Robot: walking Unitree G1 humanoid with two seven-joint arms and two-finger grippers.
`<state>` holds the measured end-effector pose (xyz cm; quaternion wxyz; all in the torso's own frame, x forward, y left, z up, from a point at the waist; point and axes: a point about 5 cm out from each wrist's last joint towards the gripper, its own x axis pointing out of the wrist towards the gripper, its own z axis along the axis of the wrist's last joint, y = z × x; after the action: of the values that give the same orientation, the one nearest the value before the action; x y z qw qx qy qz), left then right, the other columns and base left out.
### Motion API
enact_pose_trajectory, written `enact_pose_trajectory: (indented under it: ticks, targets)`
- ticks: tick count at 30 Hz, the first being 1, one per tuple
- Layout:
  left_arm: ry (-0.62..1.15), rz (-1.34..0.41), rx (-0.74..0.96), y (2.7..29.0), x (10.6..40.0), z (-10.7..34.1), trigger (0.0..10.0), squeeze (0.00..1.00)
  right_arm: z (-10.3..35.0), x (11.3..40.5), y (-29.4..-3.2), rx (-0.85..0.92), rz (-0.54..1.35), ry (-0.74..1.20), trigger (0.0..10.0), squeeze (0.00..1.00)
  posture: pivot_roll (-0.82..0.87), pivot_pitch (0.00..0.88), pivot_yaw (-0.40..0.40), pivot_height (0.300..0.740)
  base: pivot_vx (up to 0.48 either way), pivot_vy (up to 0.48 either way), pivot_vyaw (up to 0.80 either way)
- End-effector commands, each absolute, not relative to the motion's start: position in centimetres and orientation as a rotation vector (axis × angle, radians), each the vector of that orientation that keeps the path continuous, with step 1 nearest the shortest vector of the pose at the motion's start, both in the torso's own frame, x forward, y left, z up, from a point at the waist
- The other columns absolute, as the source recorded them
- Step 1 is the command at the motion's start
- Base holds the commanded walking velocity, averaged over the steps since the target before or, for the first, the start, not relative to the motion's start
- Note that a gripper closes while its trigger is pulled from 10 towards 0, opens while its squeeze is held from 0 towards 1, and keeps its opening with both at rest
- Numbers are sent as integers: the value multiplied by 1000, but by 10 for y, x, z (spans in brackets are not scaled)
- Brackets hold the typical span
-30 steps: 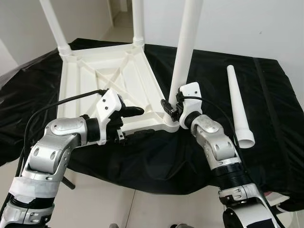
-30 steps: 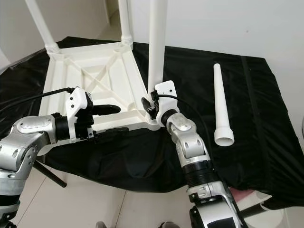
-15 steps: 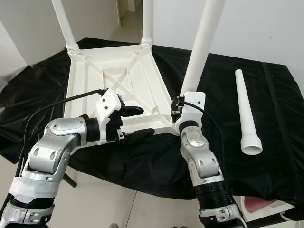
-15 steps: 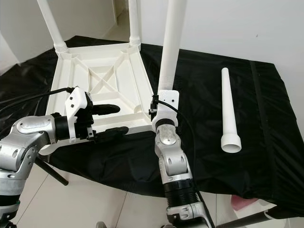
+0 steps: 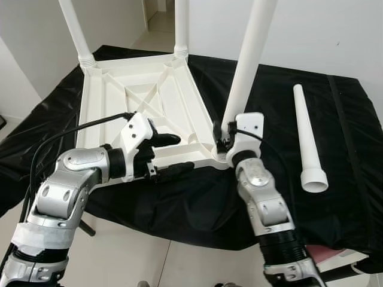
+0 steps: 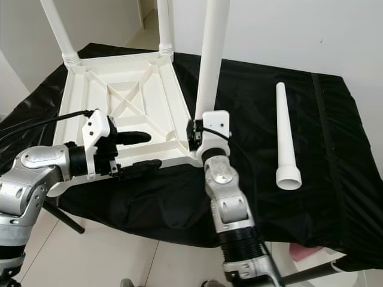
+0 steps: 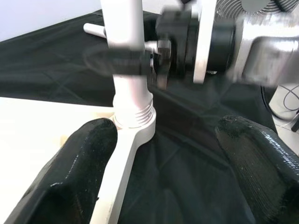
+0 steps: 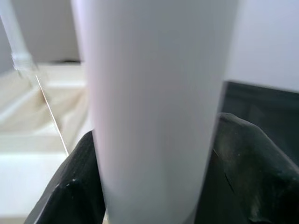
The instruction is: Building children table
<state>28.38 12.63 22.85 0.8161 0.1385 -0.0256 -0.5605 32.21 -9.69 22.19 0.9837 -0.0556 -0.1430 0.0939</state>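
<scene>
A white children's table top [image 5: 114, 101] lies upside down on a black-covered table. Legs stand in its two far corners [image 5: 72, 30] [image 5: 181, 24]. A third leg [image 5: 245, 66] stands upright in the near right corner socket [image 7: 135, 116]. My right gripper [image 5: 222, 136] is open around that leg just above the socket, and the leg [image 8: 154, 107] sits loose between its fingers [image 8: 243, 172]. My left gripper [image 5: 170, 155] is open astride the top's near rim, one finger [image 5: 164, 139] over the top and the other [image 5: 176, 170] in front of it. A fourth leg [image 5: 306, 134] lies loose at the right.
The black cloth [image 5: 353, 149] hangs over the table's near edge, with pale floor [image 5: 137, 251] below it. White walls stand behind, and a doorway opens at the back. A cable [image 5: 90, 122] runs across the table top to my left wrist.
My right forearm swung under the near leg and partly back while its gripper stayed around the leg's base. The left gripper held its place. The camera shifted slightly.
</scene>
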Motion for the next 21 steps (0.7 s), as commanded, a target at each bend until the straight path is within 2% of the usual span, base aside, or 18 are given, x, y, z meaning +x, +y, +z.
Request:
enact_pose_trajectory:
  ticks: [1,4,8,13,21]
  targets:
    - [-50,-1089,286,131,288,227,10000,0,224,321,-94,-100,236,-285,10000,0,-80,98,57,740,0,0,0]
    - [-51,-1090,285,131,288,227,10000,0,224,326,-98,-145,326,-243,10000,0,-83,103,59,740,0,0,0]
    - [-51,-1091,285,131,288,228,10000,0,224,327,-101,-158,353,-232,10000,0,-84,104,60,740,0,0,0]
    - [-55,-1092,286,130,289,230,10000,0,214,339,-107,-165,630,-71,10000,0,-81,108,65,740,0,0,0]
    - [-54,-1087,290,132,288,231,10000,0,211,345,-99,-216,756,-37,10000,0,-65,115,68,740,0,0,0]
